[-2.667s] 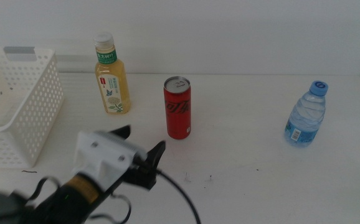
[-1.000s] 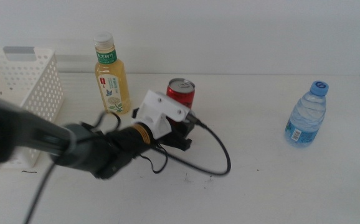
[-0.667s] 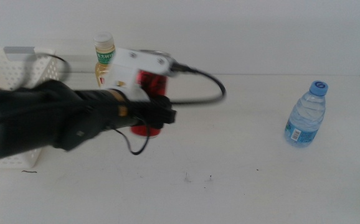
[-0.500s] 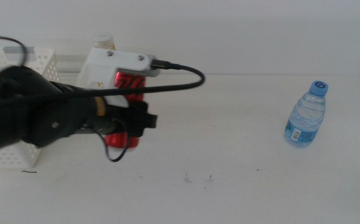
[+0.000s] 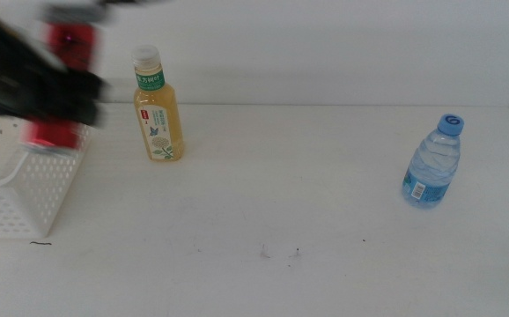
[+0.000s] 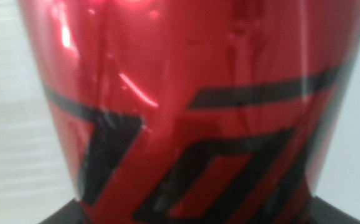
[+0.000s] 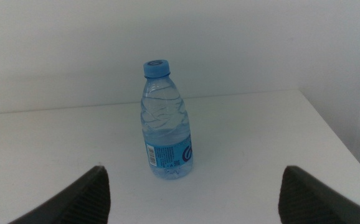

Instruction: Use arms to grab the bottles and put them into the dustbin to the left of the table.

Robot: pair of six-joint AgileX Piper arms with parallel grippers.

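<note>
The red soda can (image 6: 186, 106) is pinched by the left gripper (image 5: 56, 97), blurred, above the dustbin (image 5: 25, 189). Released early, it could strike the rim beneath. The right gripper (image 7: 192, 193) is spread, facing the water bottle (image 7: 166, 121).

Can (image 6: 180, 106): glossy red with black angular bands and white glints in the left wrist view; in the middle view a blurred red patch at far left against the black left arm (image 5: 25, 75).

Tea bottle (image 5: 158, 110): yellowish liquid, white cap, green band at the neck, white label with a small red mark and green printing.

Water bottle (image 7: 165, 121): clear with a blue tint, blue cap, blue label with white print.

Dustbin (image 5: 17, 189): white, sides patterned with rows of small holes.

Table (image 5: 307, 194): white, a few dark specks near the front.

Right gripper (image 7: 192, 190): jaws dark grey to black.

Wall: plain off-white.
</note>
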